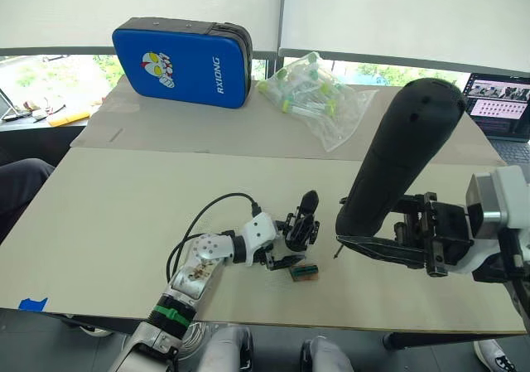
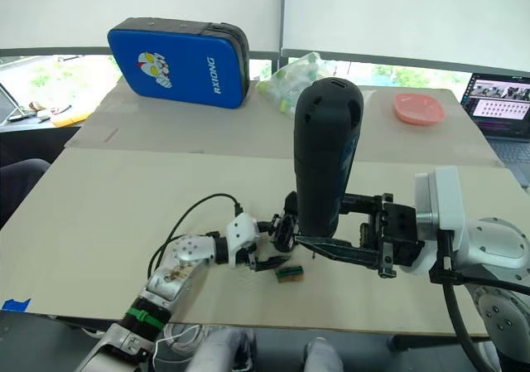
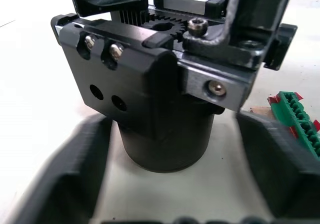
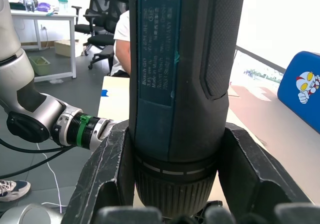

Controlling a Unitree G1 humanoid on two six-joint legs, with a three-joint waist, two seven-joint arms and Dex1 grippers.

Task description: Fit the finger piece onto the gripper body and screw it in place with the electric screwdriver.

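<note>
Beige board covers the worktop (image 1: 124,214), with a blue padded case (image 1: 182,61) and a clear plastic bag of small tubes (image 1: 319,99) at its far edge. Near the front edge, the left gripper (image 1: 286,243) has its fingers (image 3: 65,179) spread on either side of the black mechanical gripper body (image 3: 160,99), which stands on its round base; whether they touch it is unclear. A small green-and-brown rectangular block (image 1: 304,271) lies just beside it. The right gripper (image 1: 356,243) pinches the matte-black cylindrical electric screwdriver (image 1: 402,152) between its fingers (image 4: 107,179), holding it tilted, thin metal bit pointing down just right of the gripper body.
</note>
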